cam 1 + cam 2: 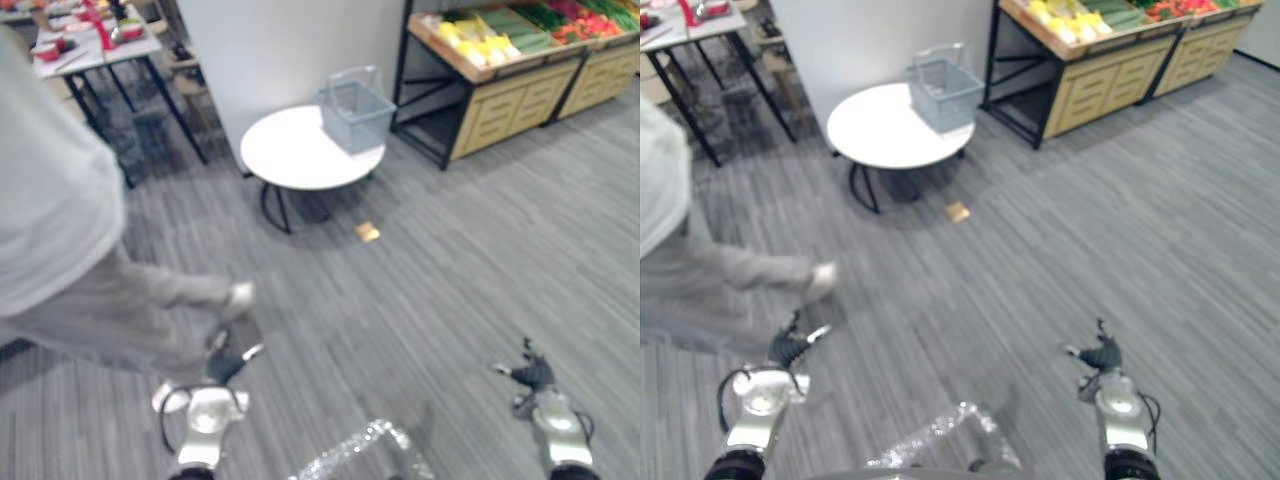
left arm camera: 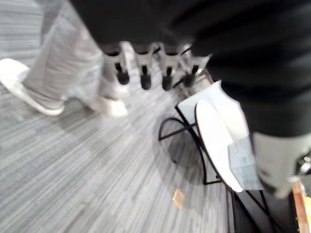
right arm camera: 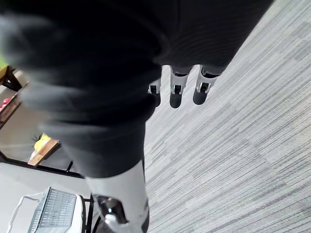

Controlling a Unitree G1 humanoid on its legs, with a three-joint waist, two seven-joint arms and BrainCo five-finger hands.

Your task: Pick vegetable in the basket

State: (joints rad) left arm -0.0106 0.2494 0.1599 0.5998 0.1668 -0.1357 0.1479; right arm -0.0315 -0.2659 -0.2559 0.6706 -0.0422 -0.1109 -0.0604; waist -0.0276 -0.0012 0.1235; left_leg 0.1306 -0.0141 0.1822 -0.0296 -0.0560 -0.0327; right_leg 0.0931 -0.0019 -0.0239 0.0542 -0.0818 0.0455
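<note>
Step in hand, as judged: the approach, with nothing picked yet. Grey wire basket [image 1: 356,112], apparently empty, on the far right edge of the round white table [image 1: 300,155]; vegetables [image 1: 478,38] in the wooden produce stand [image 1: 520,95] just right of that table; person [image 1: 60,230] walking well left of it. Left hand [image 1: 225,365] and right hand [image 1: 530,378] both well short of the table, fingers loosely straight and holding nothing. It seems best to close on the stand before reaching, steering clear of the person.
</note>
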